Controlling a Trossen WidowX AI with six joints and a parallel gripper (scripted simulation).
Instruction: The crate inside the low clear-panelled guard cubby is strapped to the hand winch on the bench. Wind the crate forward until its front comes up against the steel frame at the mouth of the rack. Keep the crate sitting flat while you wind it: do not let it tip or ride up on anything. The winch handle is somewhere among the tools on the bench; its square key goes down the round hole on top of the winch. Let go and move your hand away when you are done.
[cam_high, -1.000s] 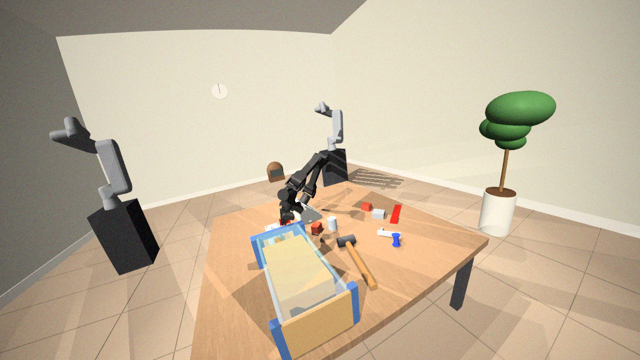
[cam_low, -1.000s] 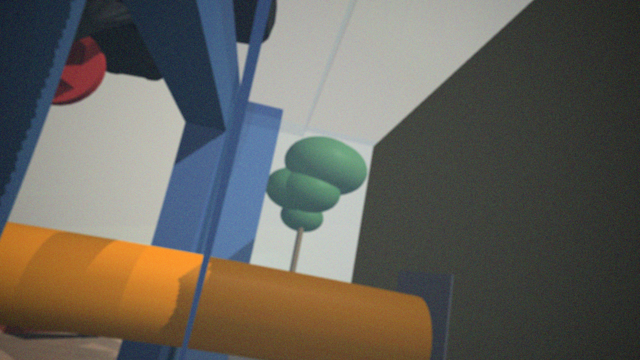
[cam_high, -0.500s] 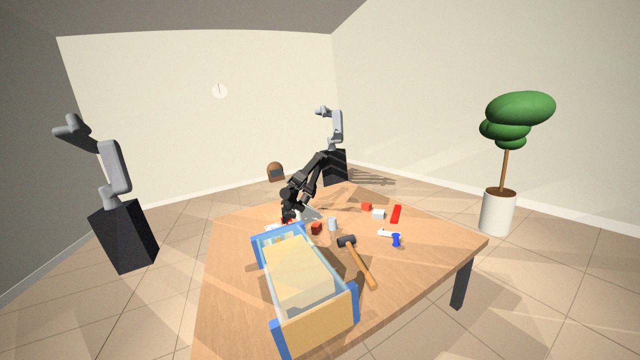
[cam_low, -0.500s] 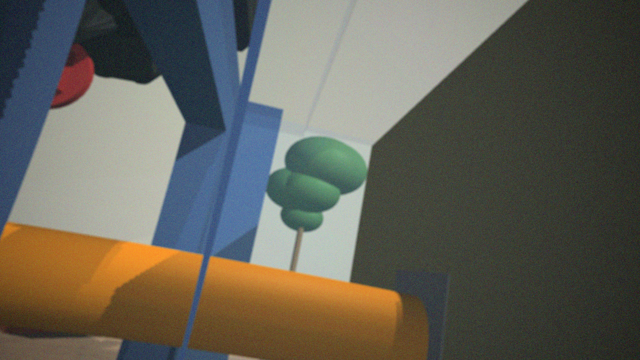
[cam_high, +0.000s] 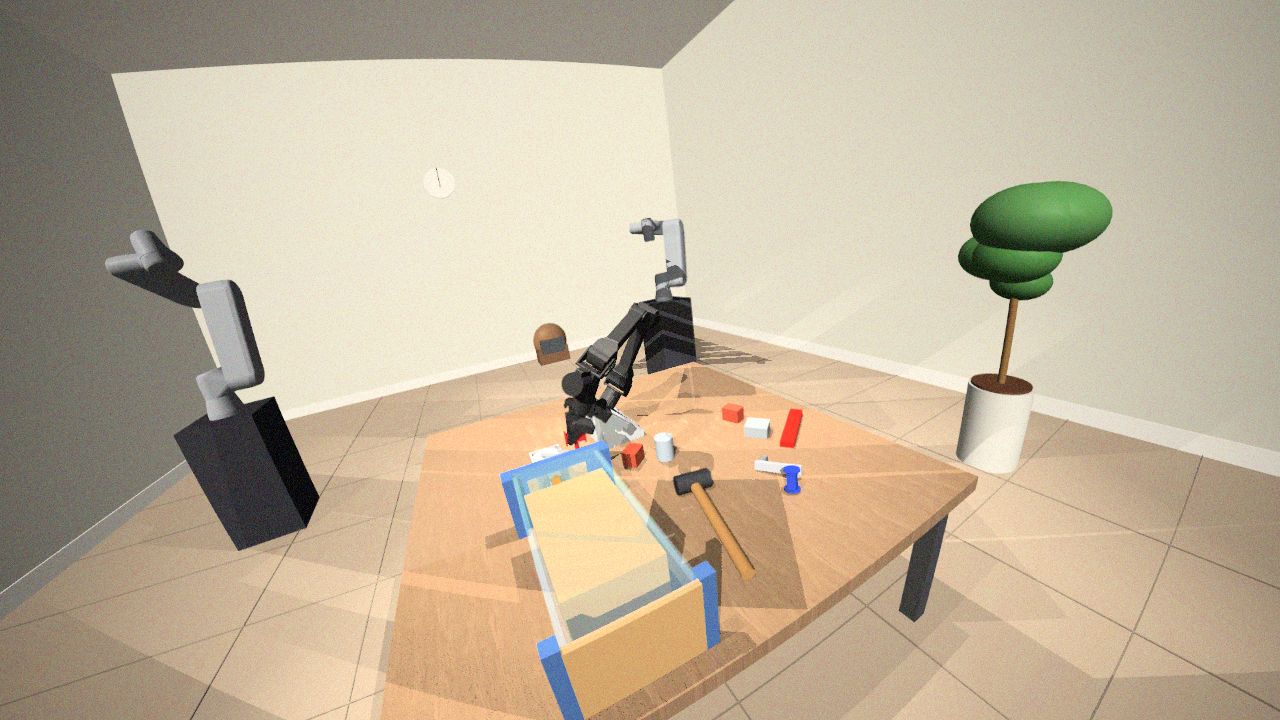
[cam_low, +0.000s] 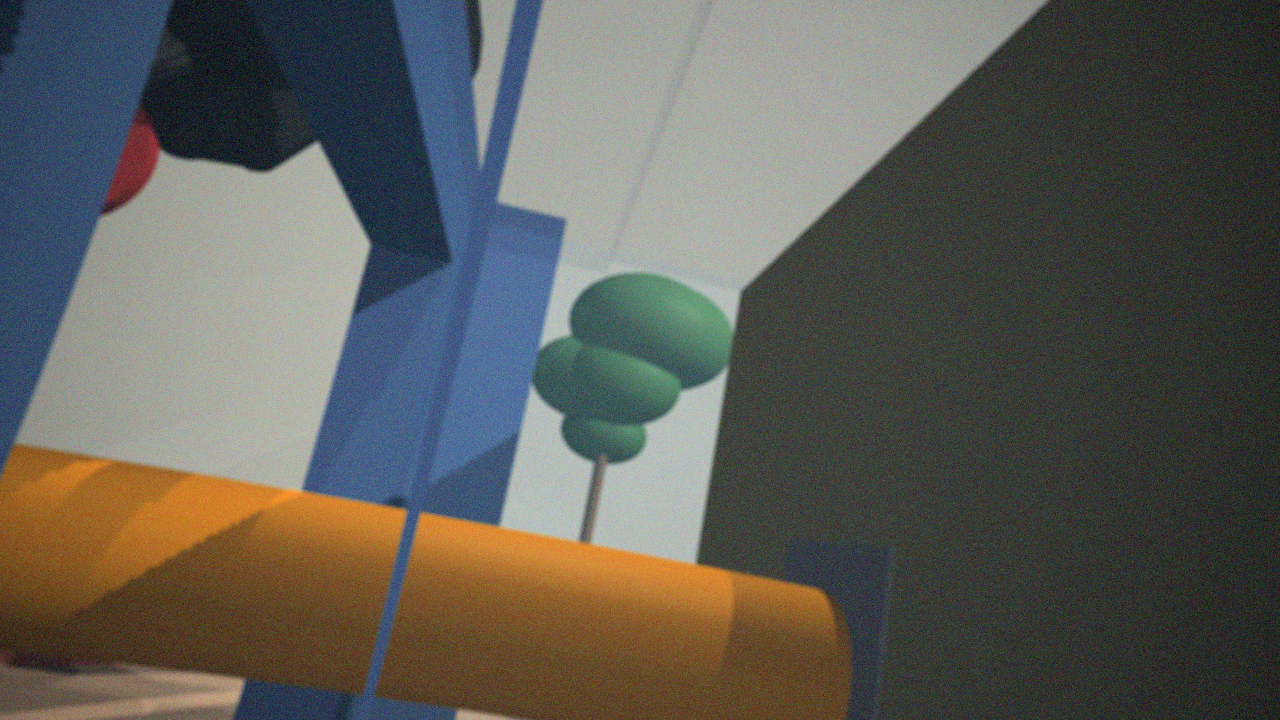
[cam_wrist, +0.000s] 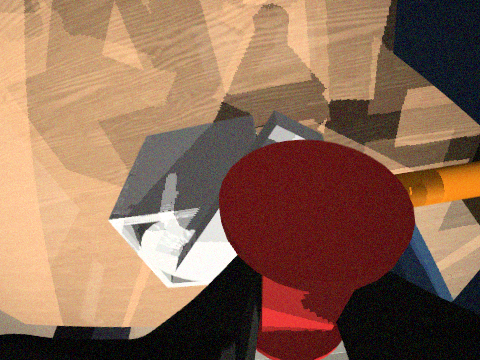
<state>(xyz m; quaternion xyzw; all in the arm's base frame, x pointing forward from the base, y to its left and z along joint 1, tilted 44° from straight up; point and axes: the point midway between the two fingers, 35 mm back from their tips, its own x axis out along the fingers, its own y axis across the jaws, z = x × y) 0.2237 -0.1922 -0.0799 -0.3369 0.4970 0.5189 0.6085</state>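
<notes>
The claw (cam_high: 580, 437) (cam_wrist: 300, 305) is closed on the red handle (cam_high: 575, 438) (cam_wrist: 315, 215), over the white winch (cam_wrist: 200, 255)! Winding looks to be in hand; the crate (cam_high: 595, 537) sits inside the guard cubby (cam_high: 637, 646). Next: turn steadily, crate flat.

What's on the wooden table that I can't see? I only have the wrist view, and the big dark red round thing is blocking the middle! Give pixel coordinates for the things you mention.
Observer: The top view shows a mallet with a black head and a wooden handle (cam_high: 721, 528) lying on the table.
Operator: Cool! Is the box thing tipping over?
Observer: No, the pale yellow crate (cam_high: 595, 537) looks like it's sitting flat, with a gap between it and the light wooden end board (cam_high: 631, 635).
Operator: Anything blue on the table by the tools?
Observer: Yes, a blue spool-shaped piece (cam_high: 791, 480) stands upright at one end of a white bar (cam_high: 771, 466).
</notes>
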